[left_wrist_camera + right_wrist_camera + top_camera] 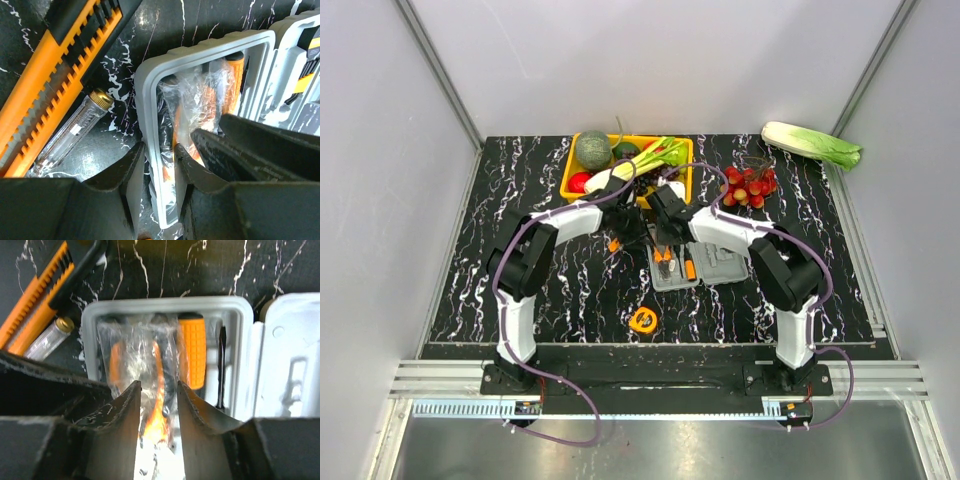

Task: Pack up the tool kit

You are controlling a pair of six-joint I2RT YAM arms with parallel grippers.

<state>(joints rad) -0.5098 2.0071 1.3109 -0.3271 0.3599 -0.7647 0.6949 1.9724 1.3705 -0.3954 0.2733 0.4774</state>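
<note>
The grey case (720, 265) lies open in the middle of the tabletop (580, 300), just in front of the yellow tray (566, 180). Both arms reach over its left half.

The right gripper (157, 385) has its jaws a little apart. The bagged pliers (150, 355) lie between them, inside the case. I cannot tell if they pinch. The left gripper (159, 150) has one jaw outside the case wall and one inside, both close to it. I cannot tell if it squeezes.

The step looks like putting the pliers in. The knife (55, 85) and clear tester (75, 130) lie beside the case, and the tape (643, 320) lies nearer the arms. Next, I think, the pliers need pressing flat into their slot. Then the knife can go in.
</note>
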